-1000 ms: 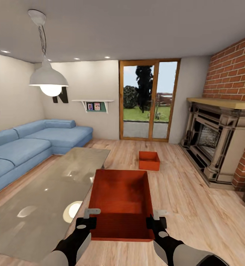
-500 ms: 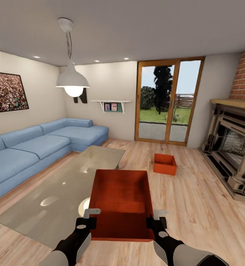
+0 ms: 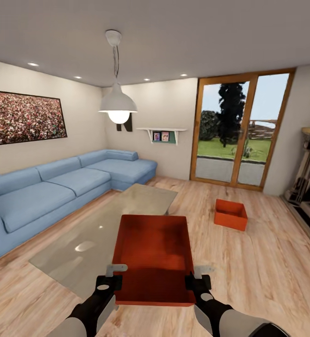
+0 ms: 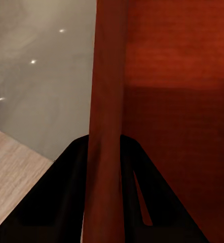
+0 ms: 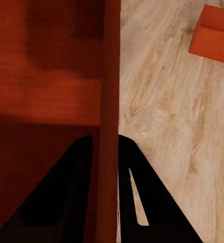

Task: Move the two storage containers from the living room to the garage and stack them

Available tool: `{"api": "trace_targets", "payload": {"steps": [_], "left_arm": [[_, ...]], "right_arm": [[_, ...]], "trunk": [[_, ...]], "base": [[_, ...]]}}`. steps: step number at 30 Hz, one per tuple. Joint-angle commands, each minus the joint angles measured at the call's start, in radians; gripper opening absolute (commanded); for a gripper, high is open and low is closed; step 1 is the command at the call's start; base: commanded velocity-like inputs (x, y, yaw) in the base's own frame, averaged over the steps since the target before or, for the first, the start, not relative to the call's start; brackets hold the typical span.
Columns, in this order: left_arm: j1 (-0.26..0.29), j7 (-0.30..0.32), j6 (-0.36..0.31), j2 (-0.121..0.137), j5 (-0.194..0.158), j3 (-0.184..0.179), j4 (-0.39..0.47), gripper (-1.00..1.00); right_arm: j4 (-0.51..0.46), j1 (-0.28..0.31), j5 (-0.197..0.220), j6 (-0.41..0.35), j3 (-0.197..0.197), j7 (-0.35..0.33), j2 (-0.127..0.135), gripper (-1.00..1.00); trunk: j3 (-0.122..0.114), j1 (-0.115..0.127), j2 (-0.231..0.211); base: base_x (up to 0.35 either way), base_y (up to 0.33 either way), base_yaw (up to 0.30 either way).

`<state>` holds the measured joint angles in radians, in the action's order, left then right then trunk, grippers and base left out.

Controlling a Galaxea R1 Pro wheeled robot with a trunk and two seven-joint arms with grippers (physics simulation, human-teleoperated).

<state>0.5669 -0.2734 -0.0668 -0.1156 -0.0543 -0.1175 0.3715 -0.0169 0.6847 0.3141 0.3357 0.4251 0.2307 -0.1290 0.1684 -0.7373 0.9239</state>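
From the head view, the robot stood in the living room with one storage container (image 3: 154,255) carried out in front of it, lifted off the wood-plank floor (image 3: 262,262) and over the near corner of the glass coffee surface (image 3: 103,229). The left tool (image 3: 111,277) pinched the container's left wall near the near corner, and the right tool (image 3: 198,277) pinched the right wall likewise. The second storage container (image 3: 230,214) sat on the planks well apart, toward the glazed patio door (image 3: 239,131). A blue corner sofa (image 3: 56,187) ran along the left wall under a framed picture (image 3: 21,117), with a white pendant lamp (image 3: 118,104) hanging above. A dark letter N stood on the far wall behind the lamp (the only writing I could read); the small frames on the wall shelf (image 3: 164,133) were too small to make out.

In the left wrist view, the left tool's dark fingers (image 4: 66,197) straddled the thin orange wall, one inside and one outside, closed on it.

In the right wrist view, the right tool's fingers (image 5: 137,197) clamped the opposite wall the same way, with the other bin beyond on the planks.

The likely trouble: both grips sat at the near end of thin walls, so the far end could sag or slip out while driving, and a turn might knock it against the glass surface or sofa.
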Motion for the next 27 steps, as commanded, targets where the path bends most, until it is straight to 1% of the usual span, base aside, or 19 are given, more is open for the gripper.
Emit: {"api": "trace_targets", "payload": {"steps": [1,27], "left_arm": [[0.001,-0.026,-0.008,0.002,-0.004,0.073,0.000,-1.00],[0.001,-0.026,-0.008,0.002,-0.004,0.072,0.000,-1.00]], "right_arm": [[-0.003,0.001,-0.001,0.011,-0.046,0.003,0.000,-1.00],[-0.003,0.001,0.000,0.011,-0.046,0.002,0.000,-1.00]], "trunk": [[0.001,0.000,0.001],[0.001,0.000,0.001]], "base": [[0.000,0.000,0.300],[0.000,0.000,0.300]]}}
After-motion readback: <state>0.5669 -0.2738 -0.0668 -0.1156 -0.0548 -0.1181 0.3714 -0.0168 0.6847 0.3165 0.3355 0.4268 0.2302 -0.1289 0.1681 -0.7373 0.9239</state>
